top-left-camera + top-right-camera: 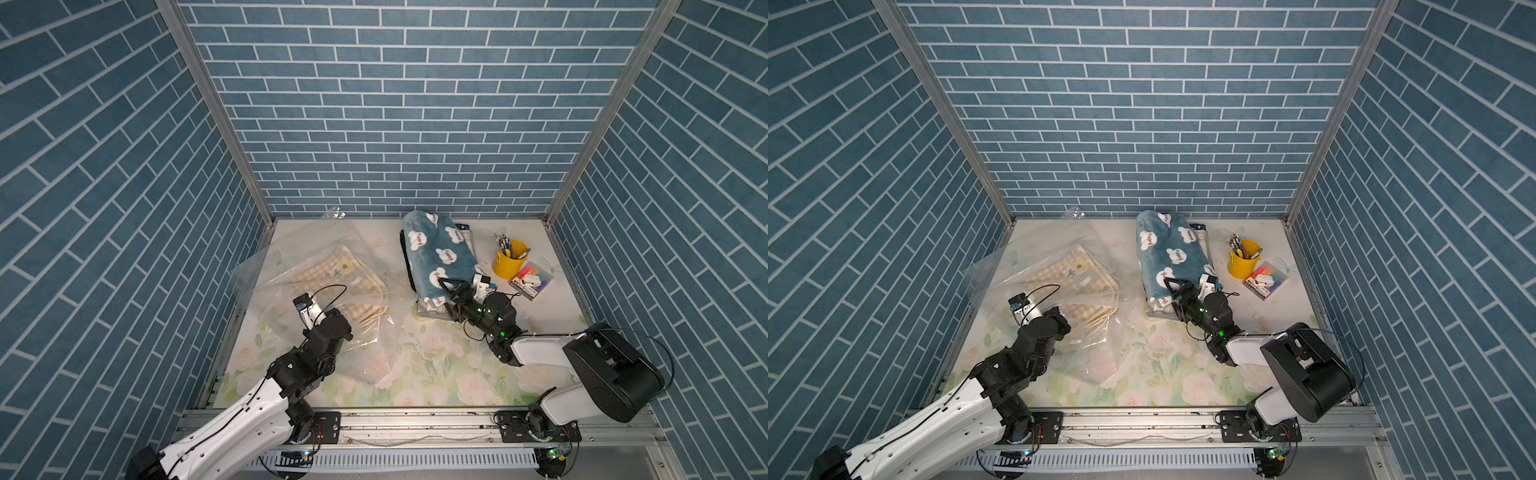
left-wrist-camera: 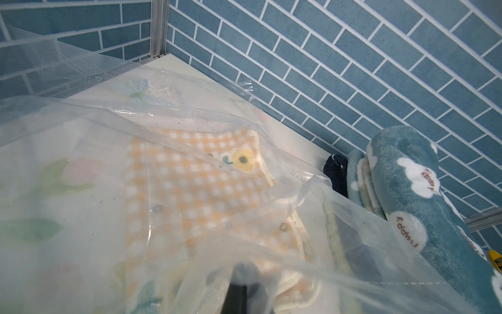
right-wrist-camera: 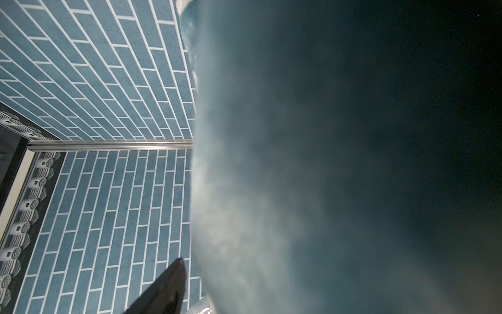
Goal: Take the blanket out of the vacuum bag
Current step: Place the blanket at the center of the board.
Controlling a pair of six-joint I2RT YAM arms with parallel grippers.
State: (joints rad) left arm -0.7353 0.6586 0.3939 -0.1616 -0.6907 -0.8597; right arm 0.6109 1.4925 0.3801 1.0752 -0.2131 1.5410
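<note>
Vacuum bag sprawls over the table's left side, with the yellow checked blanket inside it. Blue cloud blanket lies outside on the folded stack to the right (so one looks done). My right gripper is spread wide at that blanket's near end and seems to hold nothing. My left gripper is pinched tight on bag film. To do it well: anchor the film low, then pull cloth, not plastic.
</note>
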